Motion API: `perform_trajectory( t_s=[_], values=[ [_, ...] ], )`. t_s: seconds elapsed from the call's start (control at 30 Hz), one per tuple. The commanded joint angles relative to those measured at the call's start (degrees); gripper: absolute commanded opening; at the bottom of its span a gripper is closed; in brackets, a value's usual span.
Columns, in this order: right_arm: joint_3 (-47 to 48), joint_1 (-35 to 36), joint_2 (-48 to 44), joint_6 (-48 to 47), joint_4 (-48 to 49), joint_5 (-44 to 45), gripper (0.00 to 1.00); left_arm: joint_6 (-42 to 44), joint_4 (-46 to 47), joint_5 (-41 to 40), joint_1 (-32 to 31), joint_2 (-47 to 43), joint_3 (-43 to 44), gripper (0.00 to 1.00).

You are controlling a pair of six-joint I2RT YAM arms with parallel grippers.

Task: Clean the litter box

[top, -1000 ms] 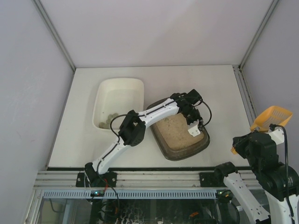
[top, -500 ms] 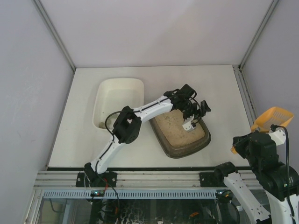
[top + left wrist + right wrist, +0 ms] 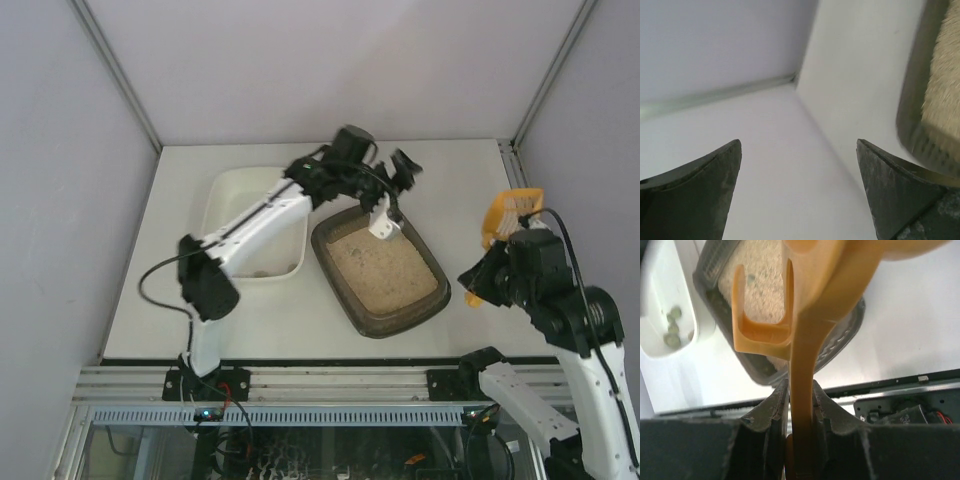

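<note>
- Two tools in view: left tool has its jaws spread wide with nothing between them and hangs over the far end of the litter box.
- Right tool is clamped tight on the handle of an orange scoop, held up over the right edge of the table, off to the box's side.
- Litter box sits on the table right of centre, nearer the near edge, skewed to the table edges, with a level bed of sandy litter inside.
- White tub lies just beside it, toward the left edge; the left arm crosses over where they meet, so can't tell if the rims touch.
- Handling, my guess: thin plastic tray, stiff enough but likely to flex, weighted by the litter, prone to sliding on the smooth table.
- Best hold is probably the wide rim, on a long side or at a corner. Keep it level, since the loose grains would spill on a tilt.
- Hard to see: any clumps in the litter. The right wrist view shows only a dark speck or two.
- Small greenish lumps sit in the tub; can't tell what they are.
- Scoop head is cut off in the right wrist view.
- Left wrist view catches only a blurred slice of the box rim.
</note>
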Motion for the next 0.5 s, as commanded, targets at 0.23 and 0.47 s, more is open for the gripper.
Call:
perform_trajectory(
  t_s=[0.23, 0.47],
  values=[
    [16.0, 4.5, 29.1, -18.7, -5.6, -12.7, 0.0, -63.1, 6.7, -22.2, 10.6, -35.9, -20.7, 1.0],
    [20.3, 17.8, 43.0, -23.8, -5.1, 2.3, 0.0, -92.7, 8.8, -36.3, 19.0, -53.0, -39.1, 1.0]
  ],
)
